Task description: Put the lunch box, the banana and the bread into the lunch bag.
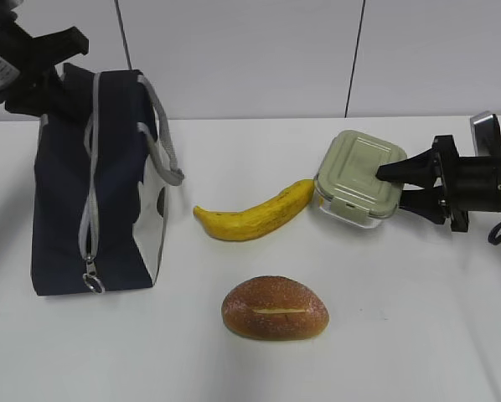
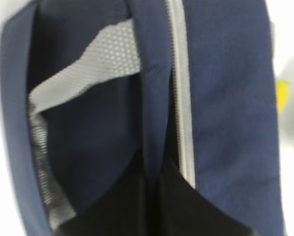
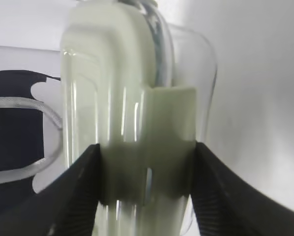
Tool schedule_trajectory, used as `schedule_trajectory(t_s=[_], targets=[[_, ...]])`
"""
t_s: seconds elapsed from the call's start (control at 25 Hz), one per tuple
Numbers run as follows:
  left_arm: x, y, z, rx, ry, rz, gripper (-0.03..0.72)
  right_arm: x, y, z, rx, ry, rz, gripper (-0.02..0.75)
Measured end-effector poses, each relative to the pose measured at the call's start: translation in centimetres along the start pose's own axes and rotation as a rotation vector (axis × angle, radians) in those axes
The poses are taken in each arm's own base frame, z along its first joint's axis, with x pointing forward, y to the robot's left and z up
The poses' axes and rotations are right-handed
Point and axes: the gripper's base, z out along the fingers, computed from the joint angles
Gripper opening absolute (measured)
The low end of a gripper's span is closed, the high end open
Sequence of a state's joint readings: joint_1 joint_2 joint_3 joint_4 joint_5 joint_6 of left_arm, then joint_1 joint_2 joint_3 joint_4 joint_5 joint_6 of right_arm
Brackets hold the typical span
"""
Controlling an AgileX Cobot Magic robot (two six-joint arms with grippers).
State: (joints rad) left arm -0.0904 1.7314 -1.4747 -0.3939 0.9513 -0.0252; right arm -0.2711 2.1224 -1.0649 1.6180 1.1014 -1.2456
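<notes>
Bread (image 1: 275,308) shows only outside; right end effector (image 3: 146,189) clamps lunch box (image 3: 132,98), left pinched closed.

left gripper (image 1: 45,79) fingers pinching lunch bag (image 1: 66,184) rim, blurred bag interior in left wrist view

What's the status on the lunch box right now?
Right gripper fingers clamped on lunch box. Left gripper shut at lunch bag. Banana, bread waiting.
</notes>
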Motion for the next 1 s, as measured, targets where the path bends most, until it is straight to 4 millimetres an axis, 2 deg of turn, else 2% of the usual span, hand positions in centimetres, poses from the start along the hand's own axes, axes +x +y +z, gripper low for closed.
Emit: schedule_trajectory(t_s=[0.12,0.24,0.4,0.56,0.72,0.88,1.0], targets=[[0.0,-0.9,0.0,0.103,-0.005,0.019,-0.003,-0.4,0.8,-0.2,-0.002,-0.023,-0.008,0.384],[-0.1,-1.5,-0.1,0.165,-0.011,0.035,-0.003,-0.7,3.4,-0.3,-0.025,-0.033,-0.051,0.384],[0.0,-1.9,-0.2,0.207,-0.011,0.061,-0.003,-0.4,8.7,0.7,-0.09,-0.012,-0.151,0.384],[0.0,-1.9,-0.2,0.212,-0.011,0.068,-0.003,0.2,14.4,2.7,-0.192,0.044,-0.259,0.384],[0.0,-1.9,-0.2,0.215,-0.009,0.068,-0.003,1.0,18.8,5.2,-0.279,0.118,-0.314,0.384],[0.0,-2.0,-0.2,0.218,-0.007,0.068,-0.003,2.2,21.5,7.1,-0.289,0.173,-0.38,0.383],[0.0,-2.0,-0.2,0.22,-0.008,0.067,-0.003,3.1,22.1,8.4,-0.242,0.174,-0.414,0.383]])
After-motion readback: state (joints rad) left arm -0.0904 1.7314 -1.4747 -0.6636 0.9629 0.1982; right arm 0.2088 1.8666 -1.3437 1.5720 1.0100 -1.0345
